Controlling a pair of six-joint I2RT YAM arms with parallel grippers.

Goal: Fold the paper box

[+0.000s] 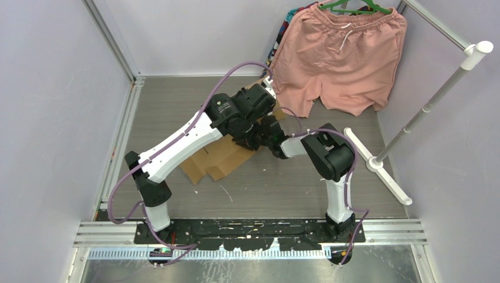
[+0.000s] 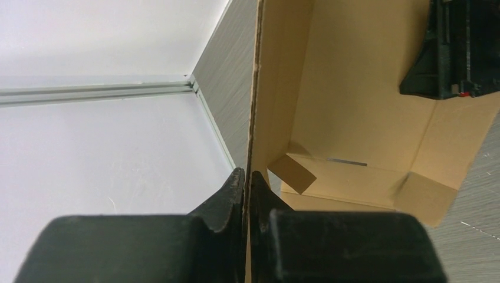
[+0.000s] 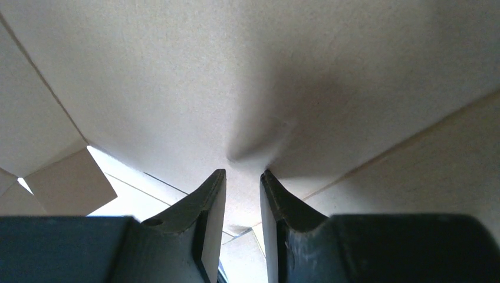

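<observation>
The paper box (image 1: 215, 159) lies on the grey counter (image 1: 283, 188) a little left of centre, partly hidden under the 2 arms that meet above its far right part. From above it shows as brown panels and flaps spread low on the counter, with its near corner free of the arms.

The left tool (image 2: 246, 177) is closed down on a cardboard wall that stands upright - the thin corrugated edge runs straight up from between its 2 fingers (image 2: 227, 200), which touch it on both sides. To the right of that wall the left wrist view looks into the inner side of the box (image 2: 354, 88): a floor panel, a low far wall and a small loose flap (image 2: 292, 174) tilted in the corner. The black body of the other arm's tool sits against the inner panel at the upper right of that view.

The right tool (image 3: 243, 177) has its fingers only a narrow slot apart, and nothing shows between them - the tips are right at a cardboard panel (image 3: 247, 71) that fills most of its view, with a soft shadowed dent just above them.

Behind the box, pink shorts (image 1: 339, 53) hang from a green hanger (image 1: 354, 7), and a white rack (image 1: 413, 124) stands at the right.
</observation>
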